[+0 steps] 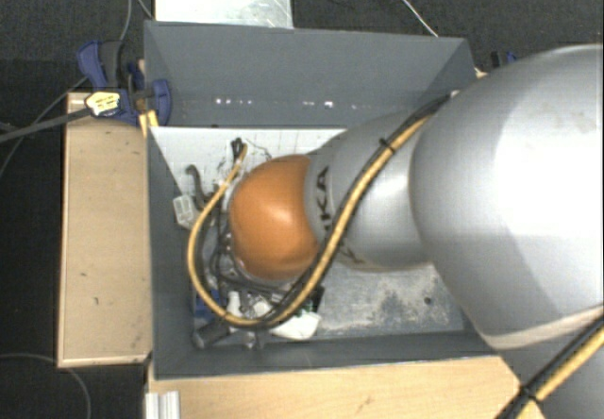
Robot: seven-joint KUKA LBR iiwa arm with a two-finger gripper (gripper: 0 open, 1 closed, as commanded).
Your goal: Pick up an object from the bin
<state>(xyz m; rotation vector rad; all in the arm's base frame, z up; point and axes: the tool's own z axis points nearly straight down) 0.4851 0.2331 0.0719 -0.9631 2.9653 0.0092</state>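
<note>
The dark body of my gripper (247,295) pokes out under the orange wrist cover, low in the front left part of the bin. It sits among a small heap. A white rounded object (298,326) lies just to its right on the bin floor. A blue piece (204,302) lies at its left. A dark grey tool-like thing (219,339) lies in front of it, by the front wall. Whatever lies directly under the gripper is hidden by the cover.
Further back on the left lie a small white object (182,210) and a black hooked piece (194,179), with thin dark bits (236,149) behind the cover. The arm and its yellow cable cover the bin's middle and right. Bare grey floor (396,299) shows at the front right.
</note>
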